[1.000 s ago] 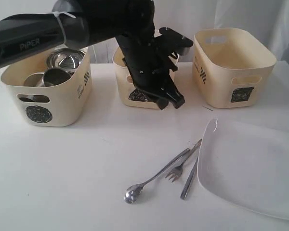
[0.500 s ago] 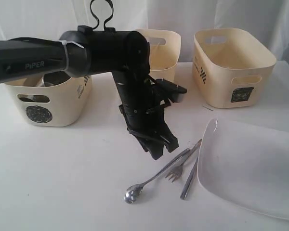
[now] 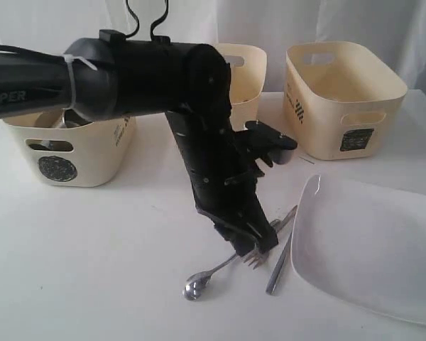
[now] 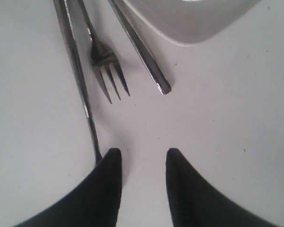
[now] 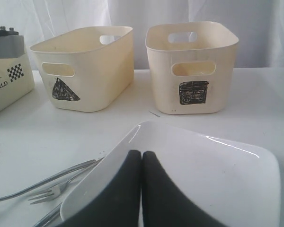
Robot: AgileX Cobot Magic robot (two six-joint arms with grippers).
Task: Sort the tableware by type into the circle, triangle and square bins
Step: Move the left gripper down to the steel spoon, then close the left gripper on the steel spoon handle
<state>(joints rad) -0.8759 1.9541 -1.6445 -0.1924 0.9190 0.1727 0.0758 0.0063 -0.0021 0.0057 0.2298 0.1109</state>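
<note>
Your left tool (image 3: 259, 245) is low over the desk (image 3: 113, 249), right at the cluster of cutlery. In the left wrist view its two fingers (image 4: 104, 189) stand apart with only bare desk in the gap, so the left tool (image 4: 141, 153) grips nothing.

The spoon (image 3: 206, 273) lies nearest to it. Its long handle (image 4: 78, 71) runs up to the tip of one finger and disappears behind it, and you cannot tell whether they touch. The fork (image 3: 258, 257) lies just beside that handle, with its tines (image 4: 111, 82) pointing toward the gap but short of the fingertips. A third straight metal utensil (image 4: 142, 49) lies on the fork's other side, close along the rim of the large white plate (image 3: 369, 249).

Your right tool (image 5: 141, 153) has its fingers pressed together with nothing between them, and it hangs over the near edge of the plate (image 5: 203, 175).

At the back of the desk, the circle bin (image 3: 64, 149), triangle bin (image 3: 245, 71) and square bin (image 3: 341, 99) stand in a row, well apart from the cutlery.
</note>
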